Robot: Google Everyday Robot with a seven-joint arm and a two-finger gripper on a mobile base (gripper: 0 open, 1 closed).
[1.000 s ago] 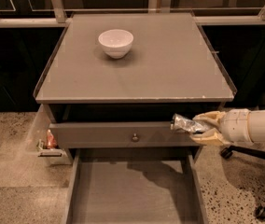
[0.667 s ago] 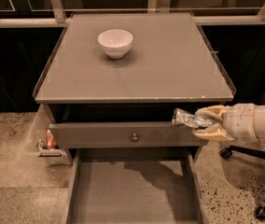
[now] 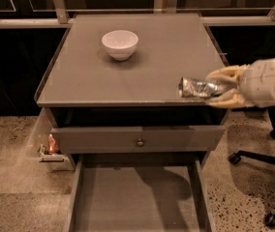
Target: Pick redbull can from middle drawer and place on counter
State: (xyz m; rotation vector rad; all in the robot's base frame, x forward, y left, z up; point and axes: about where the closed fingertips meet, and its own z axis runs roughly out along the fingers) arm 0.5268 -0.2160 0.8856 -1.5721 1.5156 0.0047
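My gripper [image 3: 210, 87] reaches in from the right, shut on the redbull can [image 3: 195, 87]. The slim silver can lies sideways between the yellowish fingers [image 3: 227, 74], its end pointing left. It hangs over the front right part of the grey counter [image 3: 147, 66], close to the front edge. The middle drawer [image 3: 135, 197] is pulled out below, and its flat grey floor shows nothing on it.
A white bowl [image 3: 120, 43] stands on the back left of the counter. A grey drawer front with a round knob [image 3: 140, 142] sits under the counter edge. A small red item [image 3: 52, 145] lies left of the cabinet. An office chair base [image 3: 268, 178] stands at right.
The gripper has risen with the can from beside the drawer front up to counter height, and now holds it over the counter's front right part.
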